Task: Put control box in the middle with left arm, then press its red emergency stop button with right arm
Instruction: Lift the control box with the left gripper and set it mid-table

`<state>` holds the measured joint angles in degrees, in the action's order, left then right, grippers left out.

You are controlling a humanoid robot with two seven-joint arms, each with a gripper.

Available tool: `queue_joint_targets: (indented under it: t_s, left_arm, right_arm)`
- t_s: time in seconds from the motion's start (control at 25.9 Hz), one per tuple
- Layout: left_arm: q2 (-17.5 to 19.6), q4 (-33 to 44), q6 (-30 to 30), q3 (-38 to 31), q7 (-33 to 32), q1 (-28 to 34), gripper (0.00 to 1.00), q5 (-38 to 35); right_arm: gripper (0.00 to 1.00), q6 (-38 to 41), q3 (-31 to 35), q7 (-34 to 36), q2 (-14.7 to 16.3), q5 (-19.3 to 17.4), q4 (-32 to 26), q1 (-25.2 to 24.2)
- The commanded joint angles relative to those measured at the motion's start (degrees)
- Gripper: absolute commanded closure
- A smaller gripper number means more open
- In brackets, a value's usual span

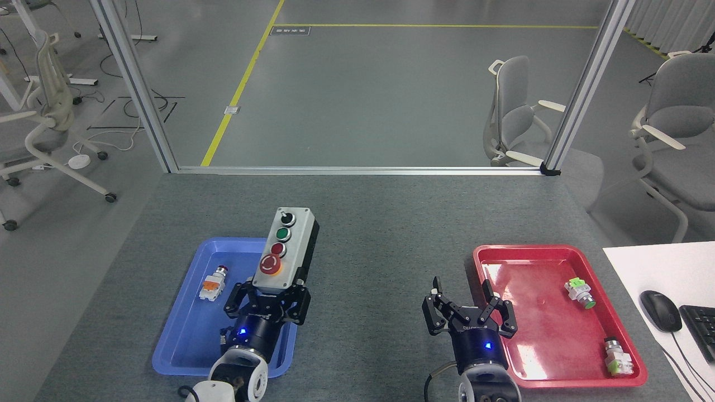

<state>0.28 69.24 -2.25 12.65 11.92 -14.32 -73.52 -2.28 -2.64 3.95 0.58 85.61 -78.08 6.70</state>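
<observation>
The control box [286, 245], light grey with a black base, is lifted above the blue tray's right part and tilted up to the right. My left gripper [268, 298] is shut on its near end. On its face, nearest the gripper, sits the red emergency stop button [270, 264] with its white arrow mark. The bare grey felt of the middle [374, 262] lies to the right of the box. My right gripper [468, 301] hangs open over the felt by the red tray's left rim, holding nothing.
The blue tray [184, 335] holds a loose orange-and-white push-button part [213, 283]. The red tray [536, 335] at the right holds two green-and-white button parts [579, 293] [617, 356]. A mouse [660, 310] and keyboard lie on a white desk at far right. An aluminium frame borders the table's far edge.
</observation>
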Motion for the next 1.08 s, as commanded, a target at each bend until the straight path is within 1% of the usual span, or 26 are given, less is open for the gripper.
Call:
queue_joint_targets:
  t_s: [0.0, 0.12, 0.19, 0.23, 0.31, 0.42, 0.5, 0.77, 1.0, 1.04]
  left_arm:
    - [-2.65, 0.72, 0.49, 6.95, 0.04, -0.45, 1.0, -0.3]
    - [-5.03, -0.95, 1.45, 11.7, 0.04, -1.33, 1.0, -2.15]
    - [-7.57, -4.55, 3.39, 14.51, 0.04, -2.73, 1.0, -5.75]
    - [-8.1, -6.92, 4.18, 15.65, 0.04, -3.61, 1.0, -6.98]
    - [-8.28, -11.23, 6.37, 18.9, 0.04, -5.63, 1.0, -7.42]
    - [-8.28, -17.47, 9.54, 26.38, -0.05, -8.71, 1.0, -6.46]
    - [-8.28, -20.11, 9.45, 28.66, -0.14, -9.77, 1.0, -6.28]
    - [-8.37, -22.39, 9.36, 31.65, -0.32, -10.29, 1.0, -6.02]
    - [-8.37, -22.57, 9.36, 31.74, -2.34, -10.56, 1.0, -6.11]
    - [-8.37, -22.66, 9.36, 31.83, -2.51, -10.56, 0.94, -6.11]
  right_arm:
    - [0.01, 0.0, 0.0, 0.01, 0.04, 0.0, 0.03, 0.06]
    - [0.01, 0.0, 0.0, 0.01, 0.13, 0.0, 0.03, -0.02]
    - [0.01, 0.0, 0.09, 0.01, 0.13, 0.0, -0.06, 0.06]
    - [0.01, 0.0, 0.18, 0.1, 0.21, 0.0, -0.06, -0.02]
    - [0.01, 0.09, 1.14, 0.54, 0.39, 0.0, -0.06, 0.06]
    - [0.01, 0.09, 2.11, 1.5, 1.01, 0.0, -0.32, -0.2]
    - [0.01, 0.09, 2.81, 1.5, 1.8, 0.0, -0.32, -0.2]
    - [0.01, 0.35, 3.34, 1.5, 1.88, -0.09, -0.32, -0.29]
    - [0.01, 0.79, 2.99, 1.5, 1.45, -0.09, -0.32, -0.29]
    - [0.01, 0.88, 2.99, 1.5, 1.45, -0.09, -0.32, -0.38]
